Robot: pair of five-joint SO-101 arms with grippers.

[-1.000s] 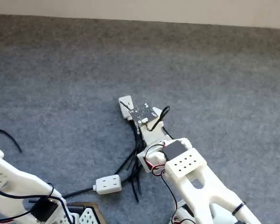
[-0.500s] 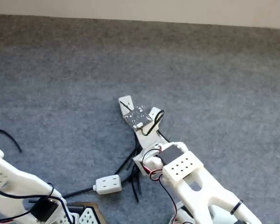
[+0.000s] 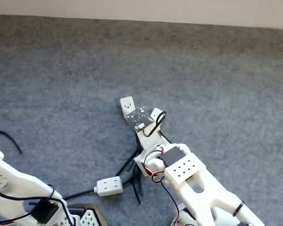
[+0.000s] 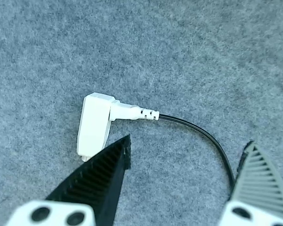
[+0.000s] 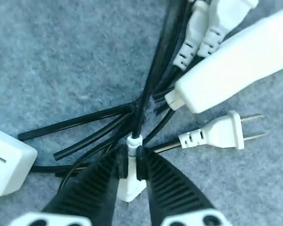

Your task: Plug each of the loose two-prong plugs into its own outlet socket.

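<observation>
**Plug insertion: grasp made, transfer pending.** The right gripper (image 5: 128, 157) is closed on a white plug (image 5: 131, 184). Its two black fingers pinch the plug body just behind the strain relief. From there a black cord (image 5: 151, 80) runs off into a tangle of cords on the grey worktop (image 3: 217, 70).

A loose plug (image 5: 221, 133) lies flat just beside the held one, both prongs bare and pointing away from the tangle. An outlet (image 5: 4, 162) with open slots sits near the right gripper on the other side. A long white block (image 5: 236, 61) lies across the far part of the tangle.

The left gripper (image 4: 188, 141) is wide open and holds nothing. It hangs over a second outlet (image 4: 94, 125), which lies on the worktop with its own cord trailing off between the fingers.

**Step in hand (judged):** the first plug has been gripped but not yet brought to a socket, and the loose plug is untouched.

**Next move (judged):**
- Lift the held plug free of the tangle.
- Turn it so that its prongs face the outlet's slots. The direction of the prongs cannot be made out between the fingers.
- Line both prongs up with the slots and press straight in.

The outlet looks light and may slide under the push, so the idle left gripper could brace it.
</observation>
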